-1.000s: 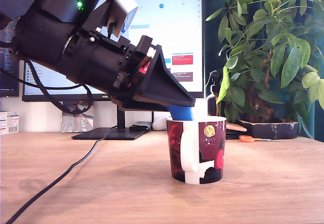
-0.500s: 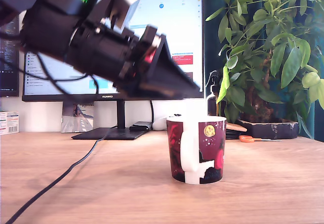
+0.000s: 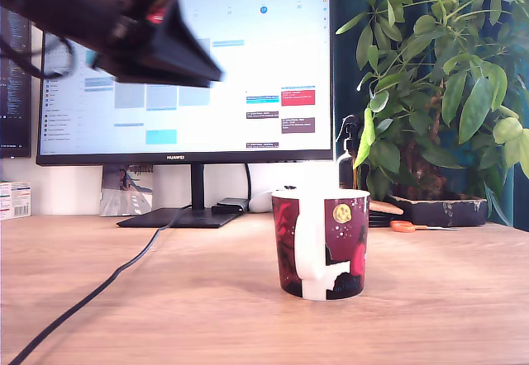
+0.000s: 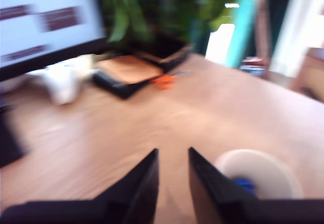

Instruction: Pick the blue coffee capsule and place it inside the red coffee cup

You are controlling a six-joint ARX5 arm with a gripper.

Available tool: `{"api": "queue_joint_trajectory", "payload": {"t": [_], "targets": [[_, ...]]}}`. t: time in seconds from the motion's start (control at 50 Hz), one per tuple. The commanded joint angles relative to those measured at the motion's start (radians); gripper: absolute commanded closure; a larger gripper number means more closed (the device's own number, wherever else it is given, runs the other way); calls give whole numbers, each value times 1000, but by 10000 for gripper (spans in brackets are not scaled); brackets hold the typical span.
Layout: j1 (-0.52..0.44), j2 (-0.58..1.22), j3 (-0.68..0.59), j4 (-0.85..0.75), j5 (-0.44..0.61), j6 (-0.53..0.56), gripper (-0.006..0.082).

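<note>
The red coffee cup [image 3: 331,249] stands upright on the wooden desk, its white handle facing the camera in the exterior view. In the wrist view its white rim [image 4: 276,165] shows from above, and the blue coffee capsule [image 4: 244,184] lies inside it. In the exterior view the capsule is hidden by the cup's wall. My gripper [image 3: 216,74] hangs high at the exterior view's upper left, well clear of the cup. Its black fingers [image 4: 144,183] stand a little apart with nothing between them, so the gripper [image 4: 172,151] is open.
A monitor [image 3: 248,59] on a stand fills the back of the desk. A large potted plant [image 3: 438,92] and orange scissors [image 3: 403,225] are at the exterior view's right. A black cable [image 3: 99,291] runs across the desk on the left. A small box [image 3: 14,200] sits at far left.
The gripper let go of the blue capsule over the cup, then rose and pulled back toward the exterior view's upper left. The capsule now rests inside the cup.
</note>
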Motion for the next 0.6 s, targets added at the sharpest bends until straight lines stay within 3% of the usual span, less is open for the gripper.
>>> {"api": "queue_joint_trajectory", "payload": {"t": [0.0,0.28,0.58], "targets": [[30,-58,6,-46,-52,6,786],[166,-259,6,-273,-207,62,786],[318,-408,6,-438,-243,84,786]]}}
